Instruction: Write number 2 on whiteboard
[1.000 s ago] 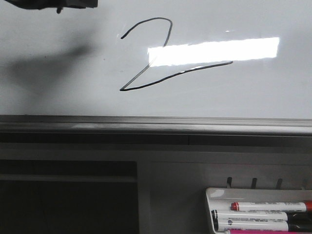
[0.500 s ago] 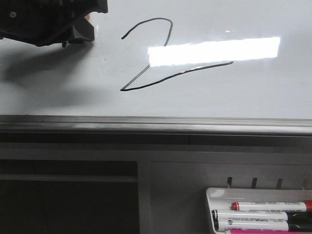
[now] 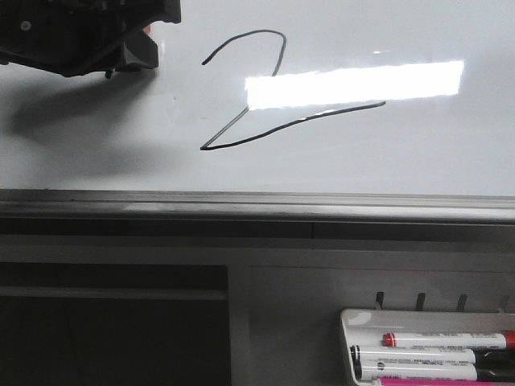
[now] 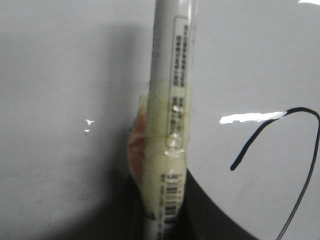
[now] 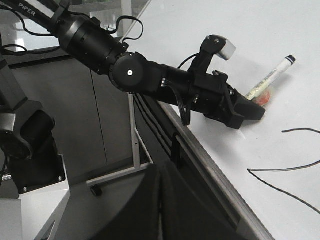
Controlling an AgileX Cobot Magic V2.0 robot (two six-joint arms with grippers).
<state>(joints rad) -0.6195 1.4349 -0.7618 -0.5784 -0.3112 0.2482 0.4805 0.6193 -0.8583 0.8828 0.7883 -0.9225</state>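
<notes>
**Whiteboard with drawn numeral, left arm holding marker**

Whiteboard (image 3: 418, 153): large glossy white board, grey metal lower edge, bright rectangular light reflection right of centre

Number 2 (image 3: 278, 80): thin black line on the board, wide and slanted, long bottom stroke running right beneath the reflection; its upper curl also shows in the left wrist view (image 4: 300, 150)

Left hand (image 3: 133, 48): black, at the upper left of the front view, just left of the numeral and apart from it, casting a soft shadow on the board; closed on a marker (image 4: 170, 100)

Marker: white barrel with barcode label, wrapped in yellowish tape with an orange patch; in the right wrist view it juts from the hand (image 5: 247, 107) with its dark cap (image 5: 289, 59) pointing away from the numeral

Right hand: dark, blurred fingers visible at the bottom centre of the right wrist view

Tray (image 3: 348, 323): small, white, lower right below the board, holding markers (image 3: 442, 340), one with a red band
</notes>
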